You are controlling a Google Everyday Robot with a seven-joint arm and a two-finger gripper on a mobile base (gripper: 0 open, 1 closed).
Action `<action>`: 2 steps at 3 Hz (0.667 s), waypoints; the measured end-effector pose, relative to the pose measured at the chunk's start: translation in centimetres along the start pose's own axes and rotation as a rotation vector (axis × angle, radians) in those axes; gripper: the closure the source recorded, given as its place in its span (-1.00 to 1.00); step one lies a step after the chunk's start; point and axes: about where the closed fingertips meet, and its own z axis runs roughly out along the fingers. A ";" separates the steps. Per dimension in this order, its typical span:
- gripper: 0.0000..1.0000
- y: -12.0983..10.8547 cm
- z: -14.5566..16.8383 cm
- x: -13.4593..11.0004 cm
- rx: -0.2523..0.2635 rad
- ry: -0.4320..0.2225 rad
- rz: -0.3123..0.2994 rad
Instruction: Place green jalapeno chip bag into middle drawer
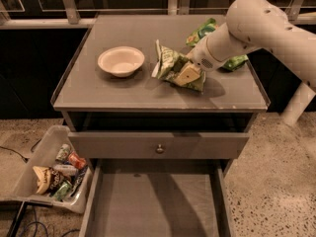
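A pale bowl (121, 61) sits left of centre on a grey table (98, 93). A bright green bag (201, 31) lies far right, just beyond the gripper (191, 68). Under the tabletop, a closed drawer front (113, 144) has a round knob (159, 148). On the speckled floor (276, 181), near left, a bin (34, 162) holds cans and packets.

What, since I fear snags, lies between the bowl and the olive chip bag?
Only bare tabletop, in the camera view; the gripper is at the chip bag, on its far side from the bowl.
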 end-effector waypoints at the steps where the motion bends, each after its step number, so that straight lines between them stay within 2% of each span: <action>1: 0.77 0.0 0.0 0.0 0.000 0.000 0.000; 2: 1.00 0.0 0.0 0.0 0.000 0.000 0.000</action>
